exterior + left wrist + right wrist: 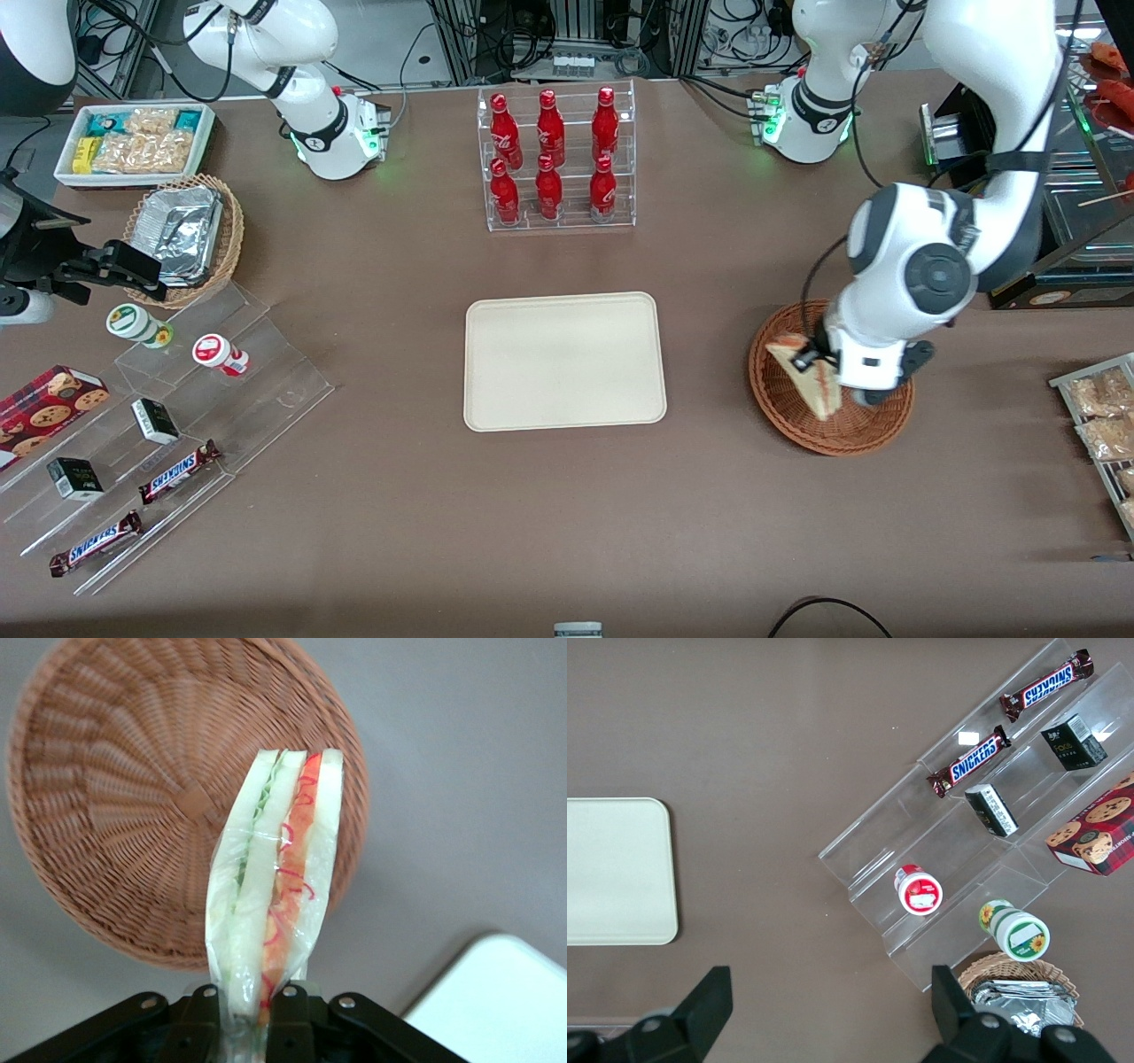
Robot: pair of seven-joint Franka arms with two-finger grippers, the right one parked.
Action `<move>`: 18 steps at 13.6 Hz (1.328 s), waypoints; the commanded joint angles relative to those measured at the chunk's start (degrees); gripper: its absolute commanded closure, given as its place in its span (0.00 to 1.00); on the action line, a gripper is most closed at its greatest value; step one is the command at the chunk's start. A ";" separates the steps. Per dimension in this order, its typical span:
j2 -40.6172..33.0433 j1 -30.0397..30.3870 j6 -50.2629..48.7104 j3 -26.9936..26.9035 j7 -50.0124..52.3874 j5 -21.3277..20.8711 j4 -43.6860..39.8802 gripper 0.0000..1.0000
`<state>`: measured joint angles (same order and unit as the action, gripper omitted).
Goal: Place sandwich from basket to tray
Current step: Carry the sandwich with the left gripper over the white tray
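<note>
A wrapped triangular sandwich (811, 377) (275, 895), white bread with a red-orange and green filling, hangs above the reddish-brown wicker basket (788, 416) (115, 806). The left arm's gripper (828, 363) (248, 1010) is shut on one end of it, just over the basket. The basket's inside shows nothing else. The cream rectangular tray (564, 361) (496, 992) (616, 870) lies bare at the table's middle, toward the parked arm from the basket.
A clear rack of red bottles (555, 159) stands farther from the front camera than the tray. A stepped acrylic stand with snack bars and cups (168, 416), a tan basket of foil containers (186, 235) and a white snack box (133, 142) lie toward the parked arm's end.
</note>
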<state>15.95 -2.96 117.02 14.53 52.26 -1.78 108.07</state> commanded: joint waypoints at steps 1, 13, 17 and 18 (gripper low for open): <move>4.60 -4.58 -1.97 0.67 -1.72 -0.33 -4.79 1.00; 22.45 -25.24 -1.44 0.32 5.48 -0.59 -24.65 1.00; 27.28 -30.16 -1.35 0.15 10.39 -4.35 -30.28 1.00; 28.25 -31.13 -1.27 0.15 11.88 -5.68 -31.16 1.00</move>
<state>40.96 -31.41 116.81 15.48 60.50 -4.72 81.64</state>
